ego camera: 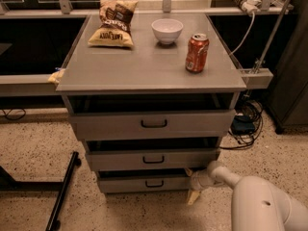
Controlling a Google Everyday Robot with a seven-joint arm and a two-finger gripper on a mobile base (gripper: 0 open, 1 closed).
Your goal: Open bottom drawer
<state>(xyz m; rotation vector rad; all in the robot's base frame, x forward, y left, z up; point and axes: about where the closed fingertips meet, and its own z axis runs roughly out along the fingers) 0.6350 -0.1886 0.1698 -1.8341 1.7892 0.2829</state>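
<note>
The bottom drawer [144, 183] is the lowest and narrowest of three grey drawers, with a small black loop handle [154, 183] at its centre. It stands slightly out, with a dark gap above its front. My gripper [191, 184] is at the right end of this drawer's front, well right of the handle. One tan fingertip [187, 171] shows above the drawer's corner and the other [193, 197] below it, apart from each other. The gripper is open and holds nothing.
The middle drawer [153, 159] and top drawer [153, 124] also stand slightly out. On the cabinet top [144, 66] are a chip bag [113, 23], a white bowl [167, 30] and a red soda can [197, 52]. A black stand leg [62, 191] lies on the floor at left, and cables [245, 124] at right.
</note>
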